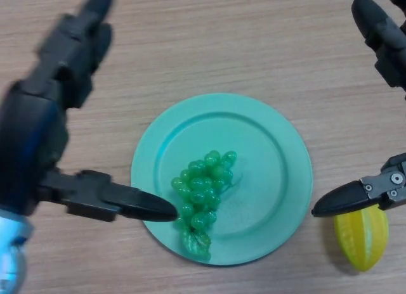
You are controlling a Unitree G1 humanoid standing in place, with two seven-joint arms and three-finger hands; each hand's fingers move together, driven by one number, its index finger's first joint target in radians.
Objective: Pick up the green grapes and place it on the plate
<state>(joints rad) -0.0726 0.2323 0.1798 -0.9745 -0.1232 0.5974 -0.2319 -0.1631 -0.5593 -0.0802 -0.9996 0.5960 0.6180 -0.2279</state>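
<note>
A bunch of green grapes (pixel 202 191) lies on the teal plate (pixel 266 142), in its lower left part, reaching the near rim. My left hand (pixel 38 142) hovers at the plate's left, open, fingers stretched up the table and the thumb tip just beside the grapes without closing on them. My right hand (pixel 384 37) shows at the right edge, open, its fingers at the top right and its thumb pointing toward the plate's right rim. Neither hand holds anything.
A yellow star fruit (pixel 361 236) lies on the wooden table (pixel 222 40) just right of the plate, under my right thumb.
</note>
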